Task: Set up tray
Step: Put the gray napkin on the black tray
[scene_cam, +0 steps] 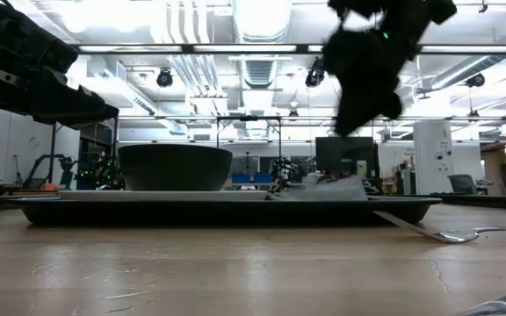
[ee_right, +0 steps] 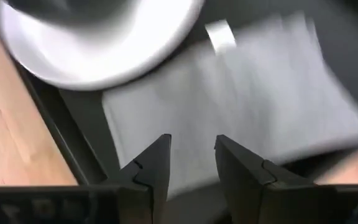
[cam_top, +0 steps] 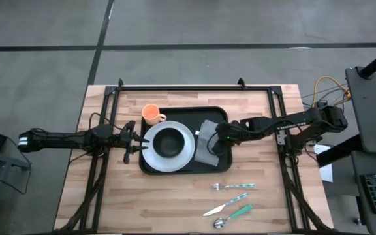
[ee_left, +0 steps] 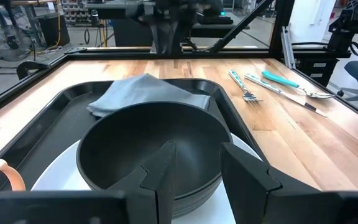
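The wooden counter (cam_top: 175, 196) stands on a grey floor; the low view shows a workshop with ceiling lights beyond it. Left end effector (cam_top: 130, 142): fingers spread, just beside the white plate (cam_top: 185, 156). The tray (cam_top: 220, 163) sits mid-counter, carrying plate, dark bowl (cam_top: 169, 141) and napkin (cam_top: 207, 147). Right end effector (cam_top: 217, 145): fingers slightly parted, apparently above the napkin. Cutlery (cam_top: 230, 199) lies toward the counter's near edge.

An orange cup (cam_top: 151, 115) sits on the tray, and cutlery (cam_top: 230, 199) lies on the wooden table (cam_top: 266, 209).
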